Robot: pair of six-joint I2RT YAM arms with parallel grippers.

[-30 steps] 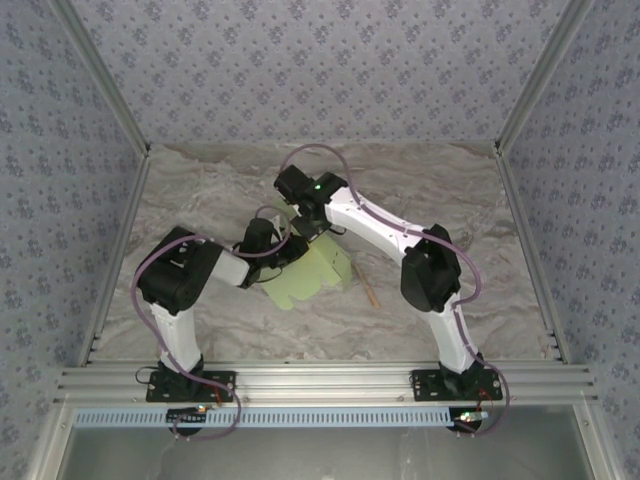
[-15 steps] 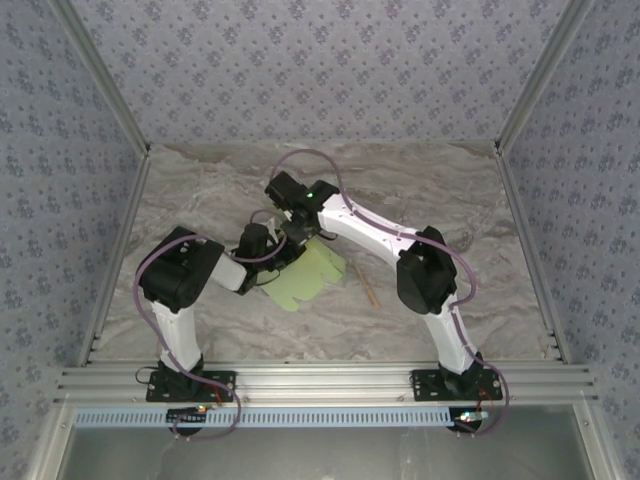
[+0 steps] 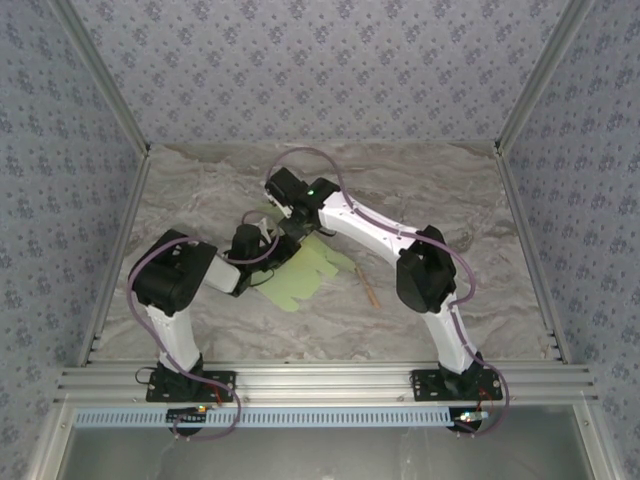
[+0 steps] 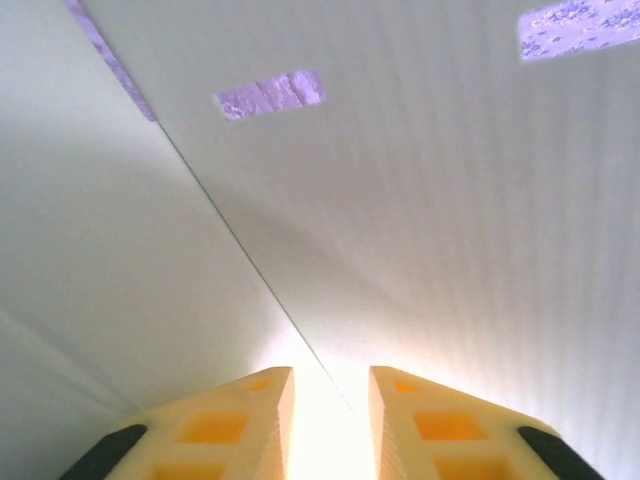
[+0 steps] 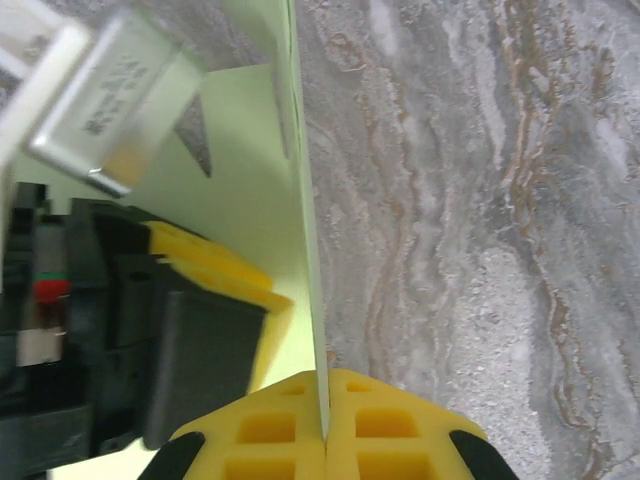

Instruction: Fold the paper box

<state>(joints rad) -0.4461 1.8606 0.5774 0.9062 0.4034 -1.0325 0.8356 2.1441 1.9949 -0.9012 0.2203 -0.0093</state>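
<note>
One table [image 3: 480, 200] carries one paper box [image 3: 300, 280], a flat pale green sheet lying mid-table with its far edge lifted between two pincers. It is probably light, thin and easily creased, so it is best held at the edges by the fold lines. The right pincer [image 5: 325, 385] is clamped on its edge. The left pincer [image 4: 330, 385] stands slightly apart, and it grips nothing. One stick [image 3: 368, 291] lies near.

Nothing is reading clearly as a word, brand, number or sign. In the right wrist view, a few short lines of small dark print are showing on the pale face of a silver-grey housing [image 5: 110, 95], but they are blurring too much for any letter or figure to be made out.
</note>
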